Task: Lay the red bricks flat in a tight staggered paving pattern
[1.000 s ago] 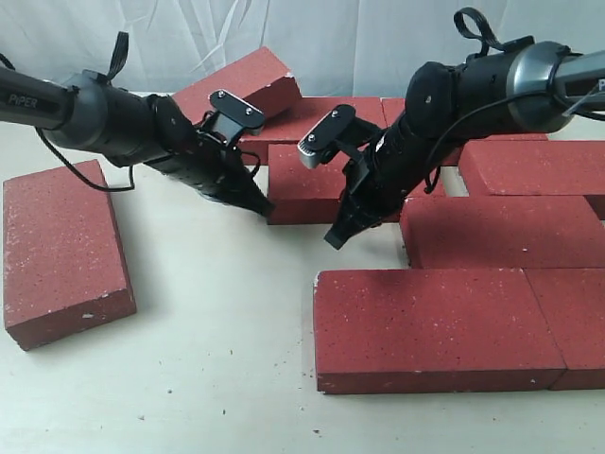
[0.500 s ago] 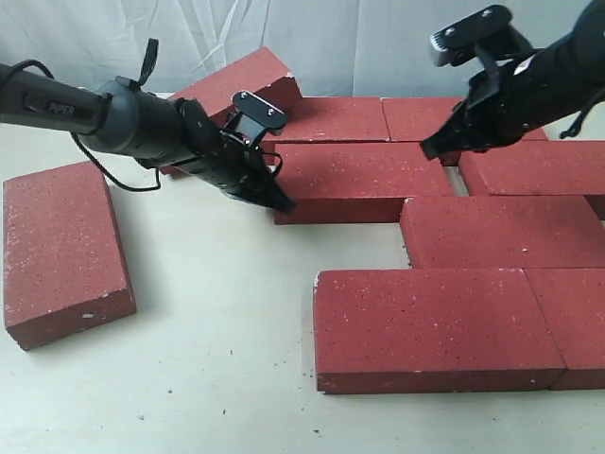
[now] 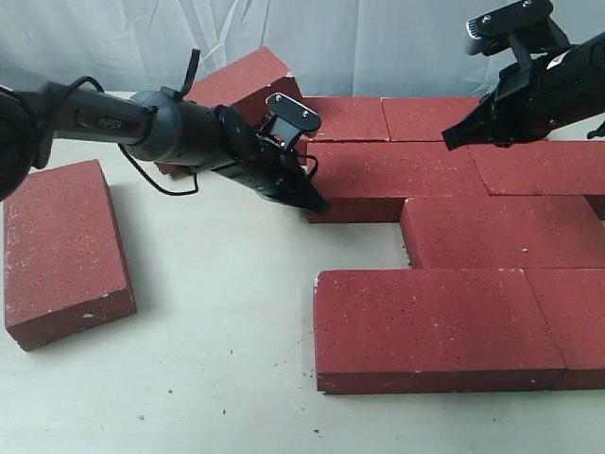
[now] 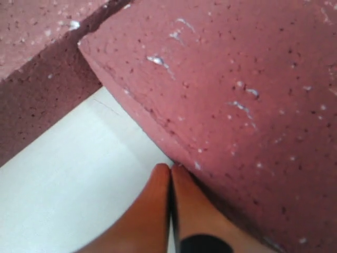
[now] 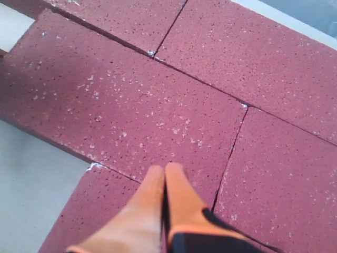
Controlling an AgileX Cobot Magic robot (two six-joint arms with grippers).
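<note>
Exterior view: my left gripper (image 3: 319, 204) sat low at the left end of the middle brick (image 3: 397, 180), fingers pinched together with nothing between them, their tips against the end face. Over the last second that brick had slid rightward under my push. Its left end had travelled well along the table (image 3: 217, 322), and its right end now met the neighbour (image 3: 539, 165) with no gap I could see. My right gripper (image 3: 449, 144), which had been down at the same brick, had lifted away and hung above the paving at the right, likewise closed and empty. The loose brick (image 3: 61, 251) lay flat, well apart at the left. The tilted brick (image 3: 241, 80) sat askew at the back, behind my left arm.

Left wrist view: the left gripper (image 4: 170, 169) showed both fingers pressed tight together, touching the lower edge of the middle brick (image 4: 237, 105), with bare table (image 4: 79, 174) beside them.

Right wrist view: the right gripper (image 5: 165, 169) was closed on nothing and clear of the surface. Beneath it the middle brick (image 5: 121, 100) lay flat, its seams to the bricks around it reading as thin dark lines.

I judged that row closed up and staggered. The loose brick and the tilted brick were not yet laid into the pattern.
</note>
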